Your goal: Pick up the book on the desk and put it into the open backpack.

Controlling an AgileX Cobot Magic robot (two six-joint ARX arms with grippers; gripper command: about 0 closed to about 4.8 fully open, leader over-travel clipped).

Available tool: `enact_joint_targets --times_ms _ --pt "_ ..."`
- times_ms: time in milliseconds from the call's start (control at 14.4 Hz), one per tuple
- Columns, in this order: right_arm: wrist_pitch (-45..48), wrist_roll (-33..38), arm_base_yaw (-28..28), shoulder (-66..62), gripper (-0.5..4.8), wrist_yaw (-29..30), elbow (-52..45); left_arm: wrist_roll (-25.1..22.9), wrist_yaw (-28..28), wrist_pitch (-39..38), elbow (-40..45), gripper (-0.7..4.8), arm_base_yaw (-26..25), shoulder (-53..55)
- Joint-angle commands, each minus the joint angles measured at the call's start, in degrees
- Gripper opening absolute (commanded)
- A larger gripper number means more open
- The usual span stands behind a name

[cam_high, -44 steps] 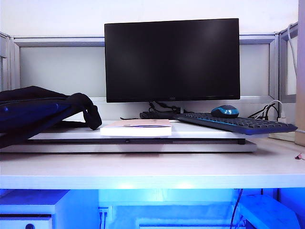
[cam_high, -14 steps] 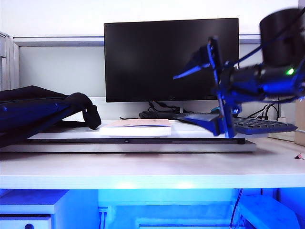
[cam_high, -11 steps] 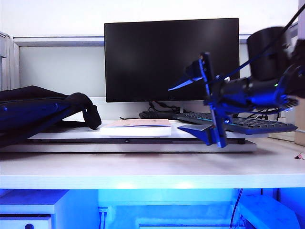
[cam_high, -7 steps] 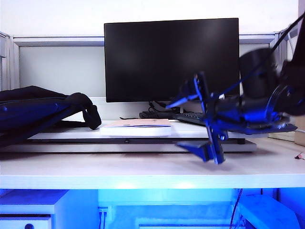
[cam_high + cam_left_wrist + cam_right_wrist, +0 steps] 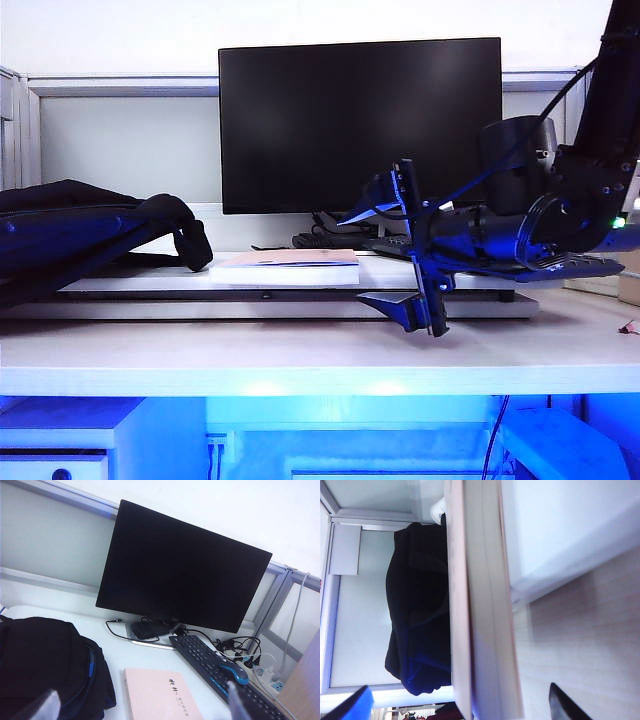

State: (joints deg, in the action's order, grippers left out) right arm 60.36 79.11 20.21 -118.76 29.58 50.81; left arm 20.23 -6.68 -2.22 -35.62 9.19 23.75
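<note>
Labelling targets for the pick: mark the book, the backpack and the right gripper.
book [image 5: 285, 262]: exterior view, top cover near the middle.
backpack [image 5: 70, 235]: exterior view, black side fabric.
right gripper [image 5: 385, 255]: exterior view, midway between its open fingertips, just right of the book.

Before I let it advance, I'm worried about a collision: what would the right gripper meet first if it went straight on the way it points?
Probably the book: the right gripper, jaws open one above the other, points at its near edge. Depth is unclear.
</note>
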Motion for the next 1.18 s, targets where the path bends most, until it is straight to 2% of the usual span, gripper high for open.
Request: enact_joint_targets --times_ms 70,348,418,487,557,766,1044,1183 --pt "-1.9 0.2 0.1 0.0 4.79 -0.6 2.0 -0.1 -0.2 0.5 -0.3 4.79 -0.1 0.0" --pt "-5.3 0.6 0.2 -2.7 4.79 0.5 7.5 -0.1 -0.2 0.5 -0.3 4.79 -0.1 0.0" --pt "-5.3 0.6 0.2 -2.7 4.15 0.5 7.5 -0.1 -0.2 0.5 -0.3 4.79 -0.1 0.0" --pt "-5.3 0.6 0.3 -2.7 2.09 0.7 7.5 -0.1 -0.2 0.4 -0.3 4.79 -0.1 0.0" --pt "-5.3 0.6 0.3 -2.7 1.25 0.9 7.5 -0.1 0.0 0.2 -0.3 4.79 -0.1 0.2" --pt "-5.2 0.3 0.3 -2.7 0.04 1.3 7.5 -0.1 0.0 -0.7 -0.3 4.79 -0.1 0.8" --pt "-4.7 -2.1 0.3 -2.7 -0.07 2.2 7.5 -1.0 0.5 -0.7 -0.3 4.79 -0.2 4.0" --pt "-3.4 -2.1 0.3 -2.7 -0.07 3.2 7.5 -8.3 0.5 -0.7 -0.3 4.79 -0.2 7.6"
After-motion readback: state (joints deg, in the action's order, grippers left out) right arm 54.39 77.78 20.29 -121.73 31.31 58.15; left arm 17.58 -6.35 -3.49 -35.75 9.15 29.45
